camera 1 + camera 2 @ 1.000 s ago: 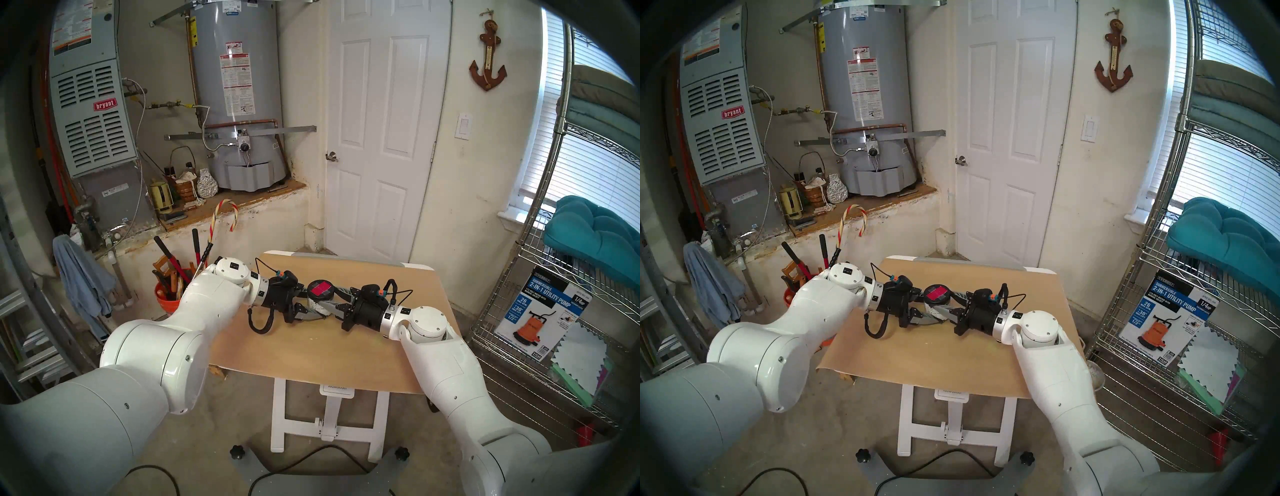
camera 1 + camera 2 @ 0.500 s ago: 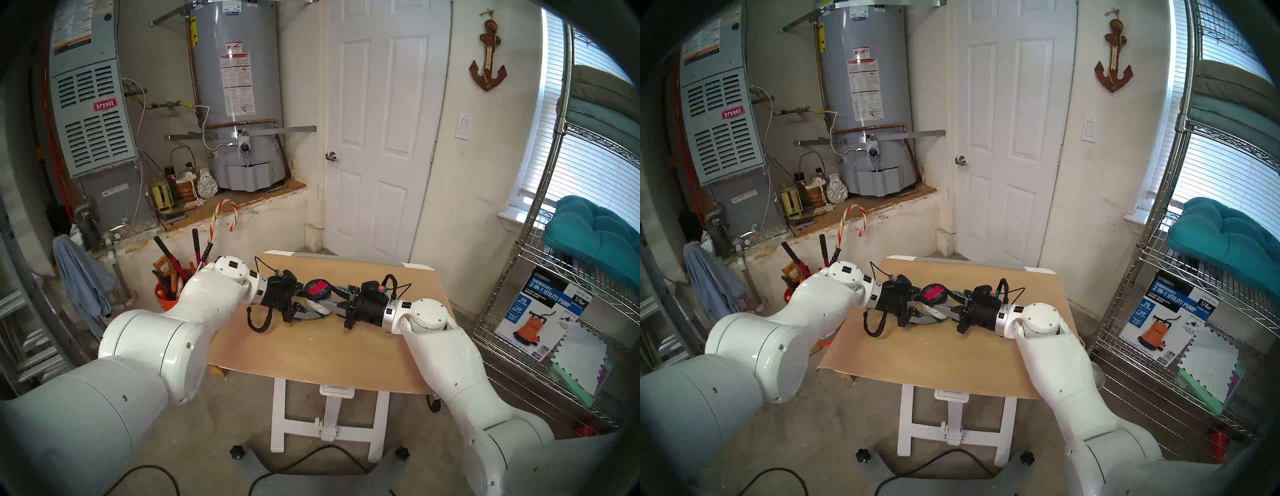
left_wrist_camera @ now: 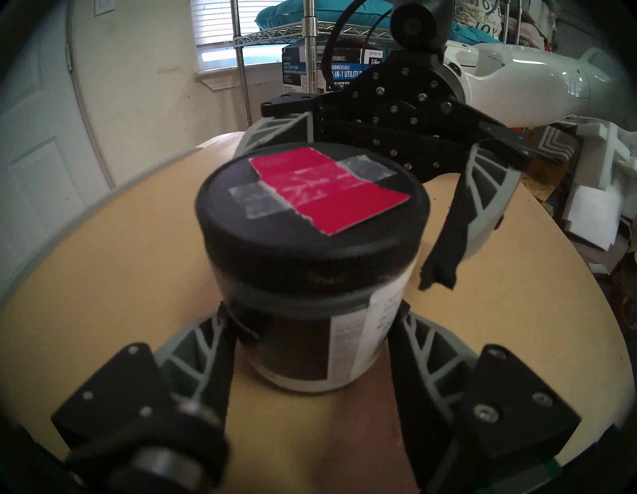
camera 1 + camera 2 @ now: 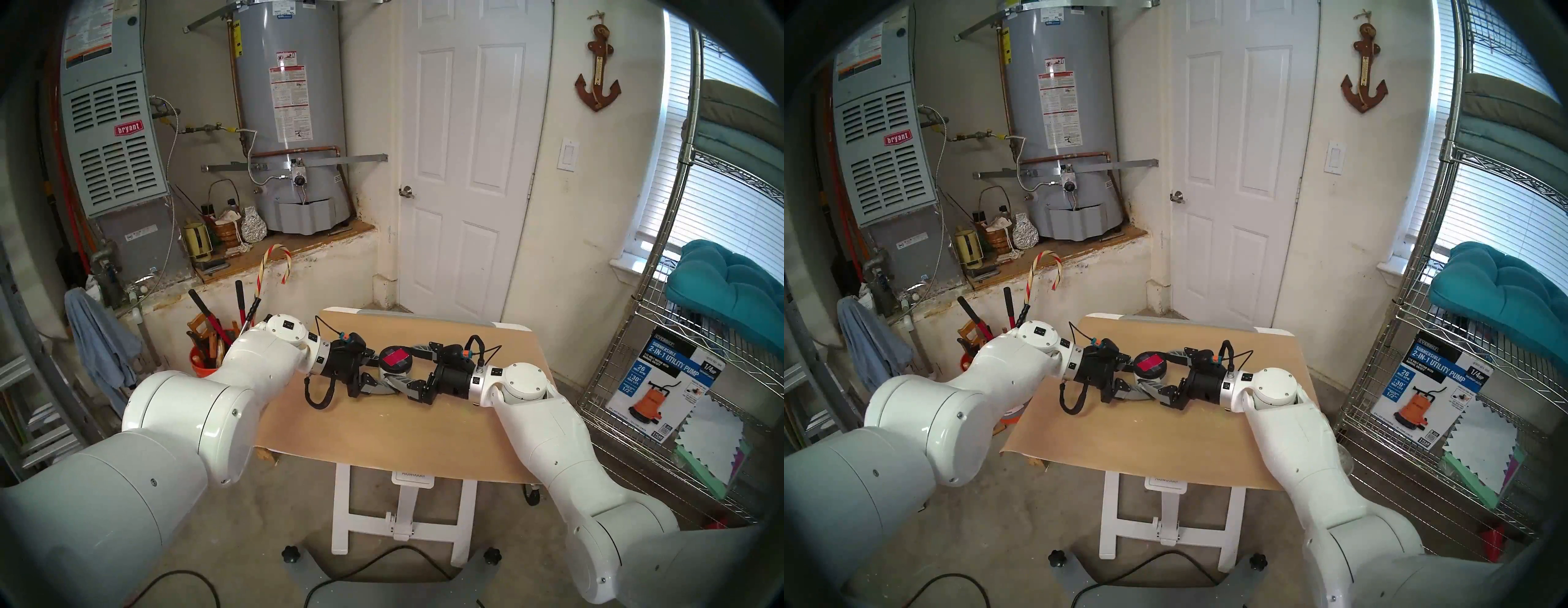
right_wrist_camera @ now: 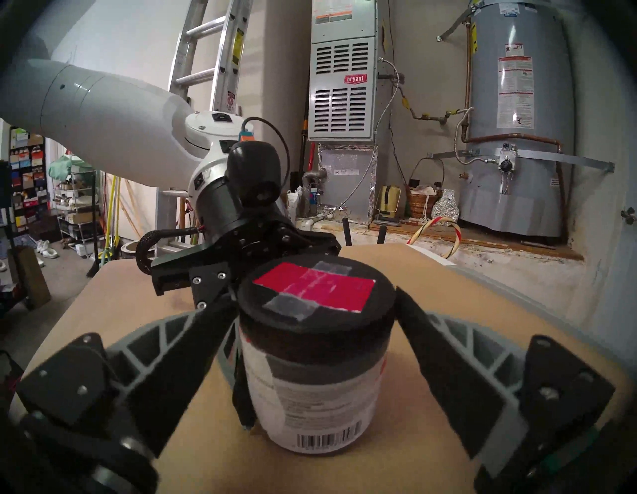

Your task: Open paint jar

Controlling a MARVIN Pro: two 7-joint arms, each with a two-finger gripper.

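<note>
The paint jar (image 4: pixel 388 375) stands upright on the brown table (image 4: pixel 382 433), its black lid (image 4: pixel 395 358) with a red patch on top. My left gripper (image 3: pixel 310 327) comes in from the left and is shut on the jar's labelled body (image 3: pixel 348 327), one finger on each side. From the right, my right gripper (image 5: pixel 314 300) is open, its fingers (image 5: pixel 434 348) spread either side of the lid (image 5: pixel 317 296). In the left wrist view its nearer finger (image 3: pixel 458 220) stands clear of the lid (image 3: pixel 310 207).
An orange bucket of tools (image 4: pixel 203 361) stands on the floor by the table's left edge. A wire shelf (image 4: pixel 662 382) with a boxed pump stands to the right. A white door (image 4: pixel 466 170) is behind the table.
My right gripper's jaws, closed on the lid before, have spread apart off it. The left gripper keeps its hold on the jar, which has barely moved.
</note>
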